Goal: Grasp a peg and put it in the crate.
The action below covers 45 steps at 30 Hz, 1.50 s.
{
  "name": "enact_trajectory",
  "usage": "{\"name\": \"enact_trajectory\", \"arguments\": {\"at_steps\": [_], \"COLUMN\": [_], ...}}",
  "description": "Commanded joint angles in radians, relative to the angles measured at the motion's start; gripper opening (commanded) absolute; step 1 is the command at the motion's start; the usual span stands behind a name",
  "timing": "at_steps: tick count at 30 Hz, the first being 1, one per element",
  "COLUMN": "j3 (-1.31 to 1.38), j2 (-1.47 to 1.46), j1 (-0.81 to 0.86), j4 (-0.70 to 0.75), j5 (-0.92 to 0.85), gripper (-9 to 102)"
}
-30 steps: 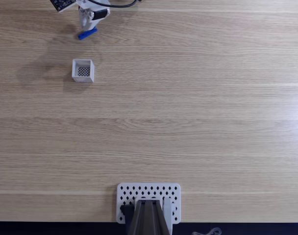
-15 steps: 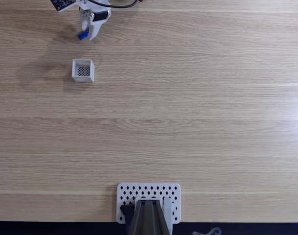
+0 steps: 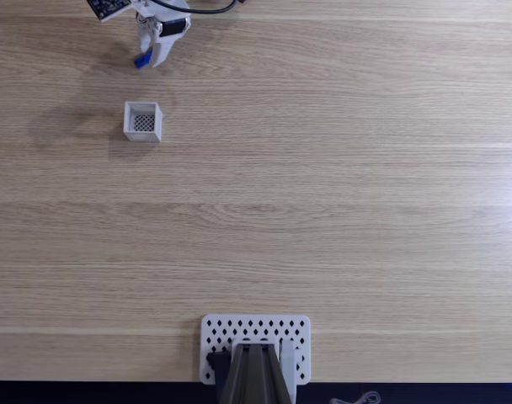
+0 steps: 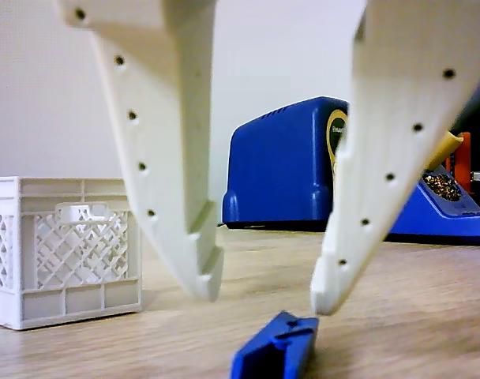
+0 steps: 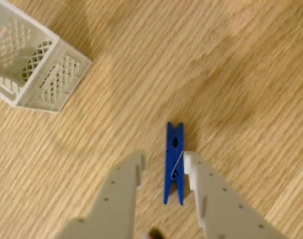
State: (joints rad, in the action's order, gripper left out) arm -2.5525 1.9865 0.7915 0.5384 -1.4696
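Jaws stood open over the peg (image 5: pixel 174 163) as your gripper (image 5: pixel 164 171) worked near the far left corner of the worktop (image 3: pixel 323 194), seen from the fixed view. In the wrist view, the blue peg lay flat on the wood between the two white fingers (image 5: pixel 120 191), its right side just against the inner edge of the right-hand finger, a clear gap left on the other side. You could see its metal spring at mid-length. The other view caught the fingertips (image 4: pixel 204 276) low above the wood, with the peg (image 4: pixel 273 347) on the worktop below and between them, nearer the right-hand tip.

The crate (image 3: pixel 142 121) sat upright a little nearer the front edge than the gripper (image 3: pixel 152 55), apart from both peg (image 3: pixel 142 61) and fingers. In the wrist view it showed at the upper left corner (image 5: pixel 32 69), its lattice walls white. A blue soldering station (image 4: pixel 291 170) stood behind on the worktop, and a perforated white plate (image 3: pixel 256 332) lay at the front edge.
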Motion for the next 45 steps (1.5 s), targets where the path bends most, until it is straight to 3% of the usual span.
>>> {"name": "enact_trajectory", "arguments": {"at_steps": [1, 15, 41, 45], "j3": [0.012, 0.014, -0.014, -0.014], "j2": [0.055, 0.025, 0.002, -0.021], "j1": [-0.005, -0.003, -0.011, -0.002], "j4": [-0.008, -0.020, -0.005, 0.006], "j5": [-0.020, 0.072, 0.049, -0.049], "gripper": [12, 11, 10, 2]}}
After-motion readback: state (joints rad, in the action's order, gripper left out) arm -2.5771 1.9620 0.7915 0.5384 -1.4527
